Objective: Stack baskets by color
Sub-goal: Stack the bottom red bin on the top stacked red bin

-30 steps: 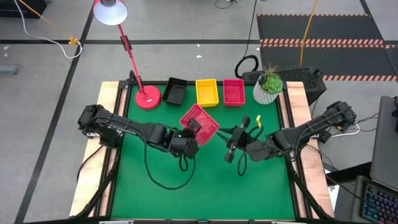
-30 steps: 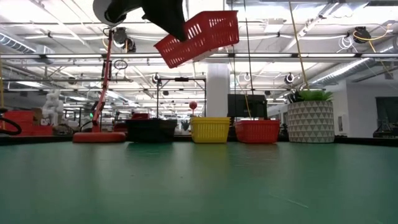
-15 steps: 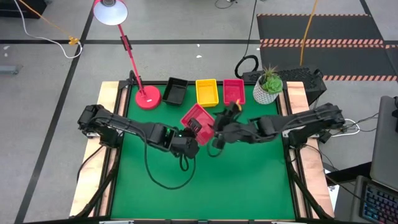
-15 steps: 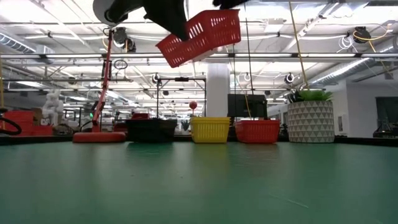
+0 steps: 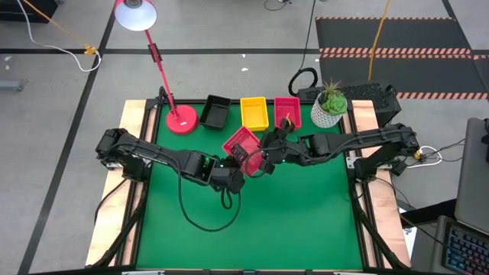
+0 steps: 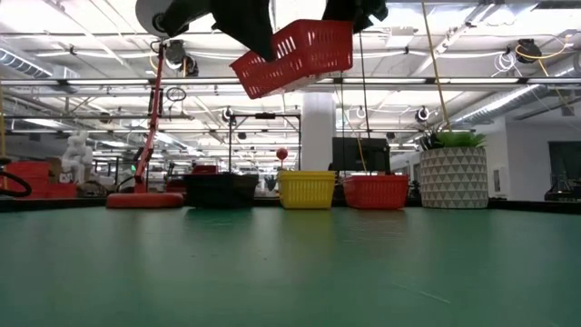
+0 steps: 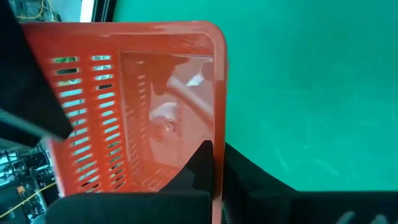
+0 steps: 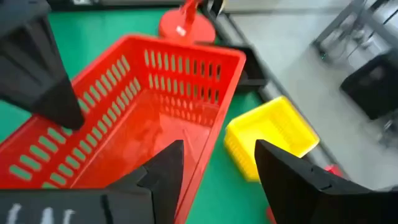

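The front half of the green table mat [image 5: 260,221] lies open. Along the far edge stand the round red lamp base [image 5: 182,120], black basket [image 5: 215,111], yellow basket [image 5: 254,113], red-pink basket [image 5: 287,111] and white patterned plant pot [image 5: 328,111], blocking passage there.

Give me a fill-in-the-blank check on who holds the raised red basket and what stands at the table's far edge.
1. The red mesh plastic basket held in the air is gripped by the ____ gripper.
2. The right gripper has its fingers ____ astride that basket's wall.
3. On the table, between the black basket and the red-pink basket, stands a ____ basket.

Missing: left; open; yellow
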Tool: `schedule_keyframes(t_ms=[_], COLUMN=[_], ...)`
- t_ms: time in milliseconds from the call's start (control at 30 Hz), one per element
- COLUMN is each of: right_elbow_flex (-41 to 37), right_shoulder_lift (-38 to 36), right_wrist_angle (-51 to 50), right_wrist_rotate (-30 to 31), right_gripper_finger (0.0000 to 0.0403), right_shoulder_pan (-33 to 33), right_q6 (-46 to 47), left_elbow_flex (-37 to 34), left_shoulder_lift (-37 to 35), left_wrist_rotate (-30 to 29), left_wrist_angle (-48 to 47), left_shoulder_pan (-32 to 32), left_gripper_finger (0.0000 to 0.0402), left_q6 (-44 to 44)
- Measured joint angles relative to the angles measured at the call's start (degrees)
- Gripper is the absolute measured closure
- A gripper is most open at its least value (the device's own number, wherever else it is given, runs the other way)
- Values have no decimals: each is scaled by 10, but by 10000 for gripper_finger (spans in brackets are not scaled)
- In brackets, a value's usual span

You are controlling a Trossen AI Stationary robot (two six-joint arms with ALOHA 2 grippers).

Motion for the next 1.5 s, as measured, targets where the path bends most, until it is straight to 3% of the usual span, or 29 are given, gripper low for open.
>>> schedule_keyframes(t_ms=[367,833,1133,1233,1500], right_elbow_flex=[0,0,0,0,-1], right_shoulder_lift=[1,1,0,0,1], right_wrist_angle=[-34,-44,-48,-49,-50], right_wrist_rotate=[-59,-53,-55,-55,-59], right_gripper_finger=[277,393,398,398,398], right_shoulder_pan=[-9,-9,-10,-10,-9], right_q6=[59,73,69,69,68], left_elbow_flex=[0,0,0,0,0], left_shoulder_lift=[0,0,0,0,0], left_wrist_rotate=[-1,2,3,3,-3], left_wrist_angle=[8,61,92,95,99], left_shoulder_pan=[1,3,4,4,5], left_gripper_finger=[394,379,366,345,234], left_q6=[11,51,37,29,-51])
